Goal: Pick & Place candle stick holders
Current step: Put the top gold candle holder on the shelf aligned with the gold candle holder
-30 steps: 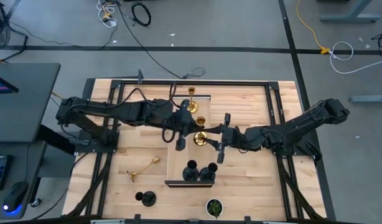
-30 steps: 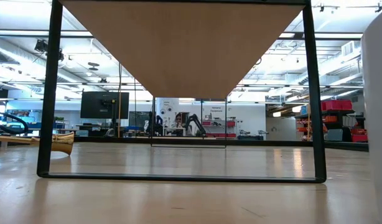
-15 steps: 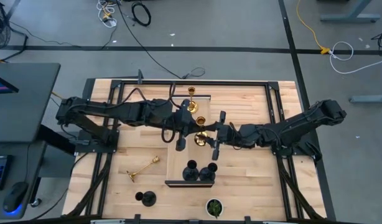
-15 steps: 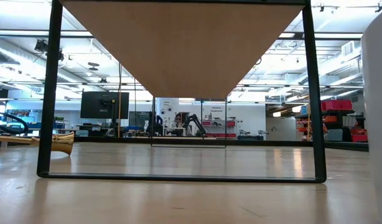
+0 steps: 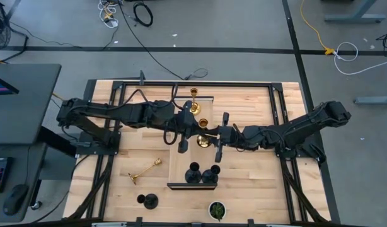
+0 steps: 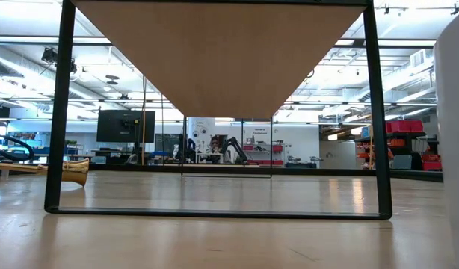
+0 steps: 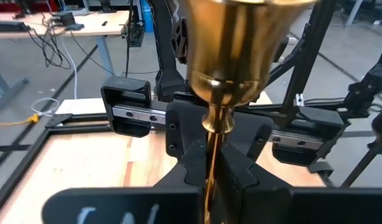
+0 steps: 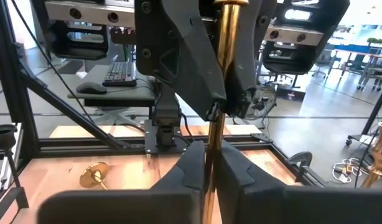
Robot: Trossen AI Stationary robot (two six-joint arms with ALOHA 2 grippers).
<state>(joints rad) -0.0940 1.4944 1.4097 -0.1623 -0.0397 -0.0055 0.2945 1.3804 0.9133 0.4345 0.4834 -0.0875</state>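
A gold candle stick holder (image 5: 203,140) stands upright over the raised wooden shelf (image 5: 181,161) at the table's middle, between my two grippers. My left gripper (image 5: 188,135) comes from the left and my right gripper (image 5: 213,142) from the right, and both are shut on its thin stem. Its cup top (image 7: 241,43) fills the left wrist view. Another gold holder (image 5: 195,107) stands at the shelf's far end. Two black holders (image 5: 193,171) (image 5: 210,174) stand at its near end. A gold holder (image 5: 146,169) lies on its side on the table at the left, and a black one (image 5: 149,200) stands near the front edge. My left gripper pinches the gold holder's stem (image 7: 211,146) between its two fingers, a little below the cup. The fingers come level from the table's left and lie across the stem. The holder stays upright; its base is in view. My right gripper pinches the same stem (image 8: 211,149) between its two fingers, opposite my left gripper (image 8: 197,74). The fingers come level from the table's right, across the stem. The stem stands upright in the hold; its base is in view.
The shelf's black frame legs (image 6: 61,112) (image 6: 375,112) stand on the table. A dark pot with a green plant (image 5: 217,209) sits at the front edge. A black rail frame (image 5: 193,84) borders the table's far side.
My right gripper has gone toward the table's left edge, up to the gold holder that my left gripper holds. The holder and my left gripper have stayed where they were.
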